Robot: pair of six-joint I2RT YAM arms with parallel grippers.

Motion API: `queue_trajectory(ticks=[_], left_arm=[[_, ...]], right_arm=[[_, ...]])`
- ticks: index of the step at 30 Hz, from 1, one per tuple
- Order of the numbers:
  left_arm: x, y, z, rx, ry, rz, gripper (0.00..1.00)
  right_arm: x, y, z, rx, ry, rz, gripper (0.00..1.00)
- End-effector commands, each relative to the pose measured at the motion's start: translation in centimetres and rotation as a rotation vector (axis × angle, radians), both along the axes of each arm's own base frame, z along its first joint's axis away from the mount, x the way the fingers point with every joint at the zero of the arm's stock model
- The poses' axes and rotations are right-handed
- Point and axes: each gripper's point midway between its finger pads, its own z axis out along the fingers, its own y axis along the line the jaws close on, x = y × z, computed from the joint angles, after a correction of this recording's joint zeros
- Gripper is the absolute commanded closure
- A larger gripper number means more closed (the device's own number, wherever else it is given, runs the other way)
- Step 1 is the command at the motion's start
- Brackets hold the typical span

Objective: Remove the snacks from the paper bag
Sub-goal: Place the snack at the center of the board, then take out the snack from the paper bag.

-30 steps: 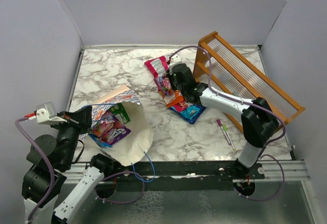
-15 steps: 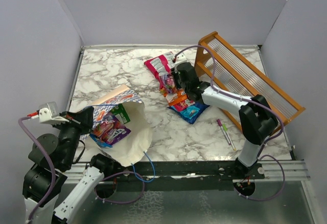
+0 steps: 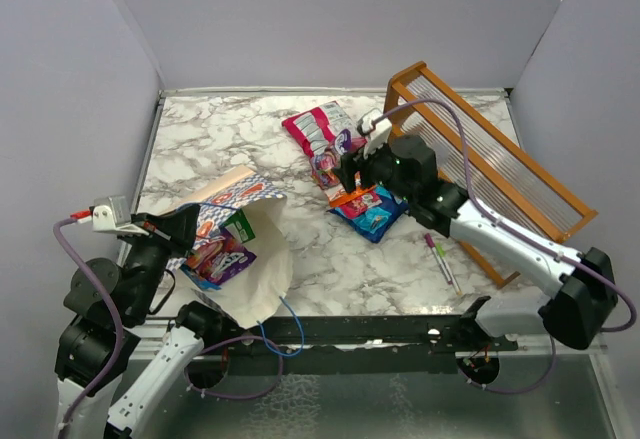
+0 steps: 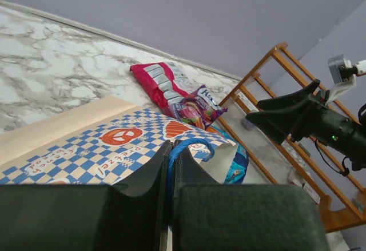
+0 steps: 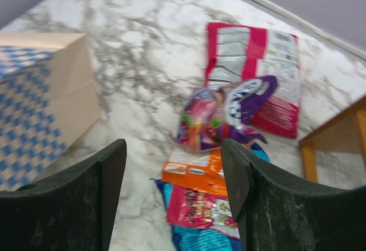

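Several snacks [image 3: 345,164] lie out on the table [image 3: 220,139]; more packets [image 3: 215,252] sit inside the paper bag [image 3: 255,279]. From the left wrist, the left gripper [image 4: 170,148] is seen clamped on the bag's blue handle [image 4: 191,144]. From the right wrist, the right gripper [image 5: 173,148] is spread wide and empty above the pile. Its next move is likely a reach into the bag.

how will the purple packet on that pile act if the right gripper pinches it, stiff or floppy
Probably floppy: the purple packet looks crumpled and puffy, so it should sag and crinkle. Its glossy film may slip in a light pinch. It overlaps the pink packet and orange packet, so lifting could nudge them.
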Motion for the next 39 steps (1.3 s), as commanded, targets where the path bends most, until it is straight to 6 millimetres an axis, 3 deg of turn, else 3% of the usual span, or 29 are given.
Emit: queue_trajectory(ticks=[1,7,11,15,16,20,27,30,34,39], left_arm=[[-0.3,-2.0,2.3,-0.006,-0.117,-0.119,1.00],[-0.1,-1.8,2.7,-0.009,-0.136,-0.099,1.00],[-0.3,-1.2,3.2,-0.018,-0.142,-0.073,1.00],[-0.5,-0.5,3.3,-0.039,-0.140,-0.042,1.00],[-0.6,-0.4,3.4,-0.043,-0.144,-0.039,1.00],[-0.6,-0.2,3.2,-0.040,-0.134,-0.030,1.00],[-0.6,-0.3,2.9,-0.049,-0.129,-0.031,1.00],[-0.7,-0.2,2.7,-0.046,-0.120,-0.032,1.00],[-0.8,-0.2,2.6,-0.058,-0.119,-0.031,1.00],[-0.6,-0.7,2.7,-0.077,-0.123,-0.045,1.00]], right_arm=[[-8.3,4.1,0.4,0.029,-0.057,0.360,0.30],[-18.3,8.1,-0.3,0.003,-0.144,0.705,0.28],[-21.4,9.5,-0.9,0.022,-0.149,0.775,0.27],[-21.8,10.5,-1.7,-0.011,-0.142,0.781,0.27],[-21.5,10.7,-1.6,-0.029,-0.149,0.775,0.27],[-23.6,12.9,-0.3,-0.072,-0.222,0.823,0.27],[-25.6,17.8,-2.7,-0.148,-0.265,0.856,0.27],[-25.4,19.4,-4.0,-0.162,-0.274,0.845,0.27],[-23.4,21.1,-5.6,-0.174,-0.347,0.764,0.28],[-21.2,23.9,-7.5,-0.209,-0.419,0.688,0.38]])
